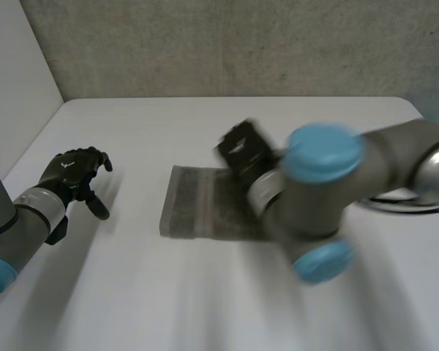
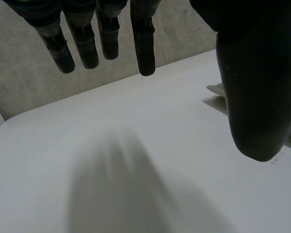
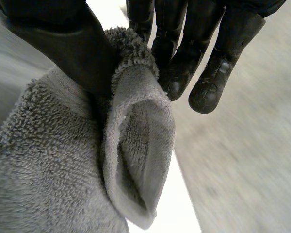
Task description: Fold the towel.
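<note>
Gripping hand — right: the right hand [image 1: 241,150] is closed on the towel [image 1: 197,205]. In the right wrist view a curled-over edge of the cloth is pinched between the thumb [image 3: 63,53] and the fingers [image 3: 182,58], and a loop of pile is seen hanging open beneath them.
Grip place: in the head view the hand is found at about 1 o'clock from the towel's middle, by its far edge. Whether a corner is held cannot be told, as that side is covered by the right arm [image 1: 314,190].
Towel: grey terry, laid mostly flat at the middle of the white table [image 1: 205,124], with its near and 9 o'clock edges exposed and straight.
Left hand: the left hand [image 1: 73,174] is placed well apart from the towel, at 9 o'clock of it — nothing is held. In the left wrist view its fingers [image 2: 144,48] are shown relaxed and nearly straight, spread from the thumb [image 2: 252,97] above bare tabletop.
Backdrop: a concrete wall [image 1: 241,44] is seen at 12 o'clock, beyond the table's far edge.
</note>
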